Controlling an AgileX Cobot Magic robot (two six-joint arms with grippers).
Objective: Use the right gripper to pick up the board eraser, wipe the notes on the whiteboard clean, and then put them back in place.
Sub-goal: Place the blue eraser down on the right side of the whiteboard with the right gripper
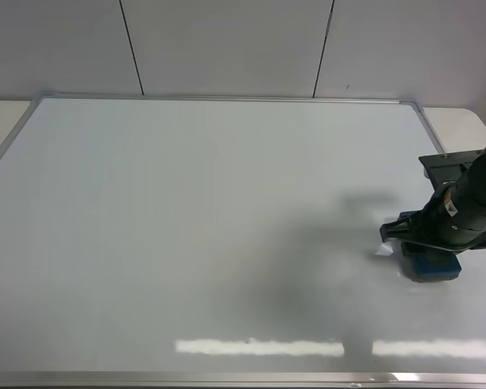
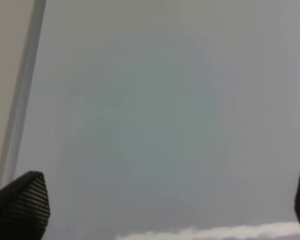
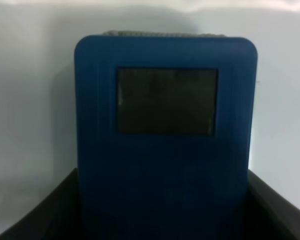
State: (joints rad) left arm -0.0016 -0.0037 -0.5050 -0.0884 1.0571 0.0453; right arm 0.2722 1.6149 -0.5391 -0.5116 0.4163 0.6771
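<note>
The whiteboard (image 1: 186, 227) fills most of the exterior view, and no notes show on it. My right gripper (image 1: 421, 243) is at the board's right side, near the right frame edge. It is shut on the teal-blue board eraser (image 1: 429, 266), which rests on the board surface. In the right wrist view the eraser (image 3: 165, 115) sits between the two black fingers (image 3: 45, 215), with the gripper (image 3: 162, 215) closed against its sides. My left gripper (image 2: 165, 200) is open and empty over bare board (image 2: 165, 100), and it does not show in the exterior view.
The silver frame (image 1: 227, 98) runs around the board, and its left edge (image 2: 20, 100) shows in the left wrist view. Beige table (image 1: 458, 121) lies beyond the right corner. A grey panelled wall (image 1: 227, 40) stands behind. A small white patch (image 1: 383, 250) lies beside the right gripper.
</note>
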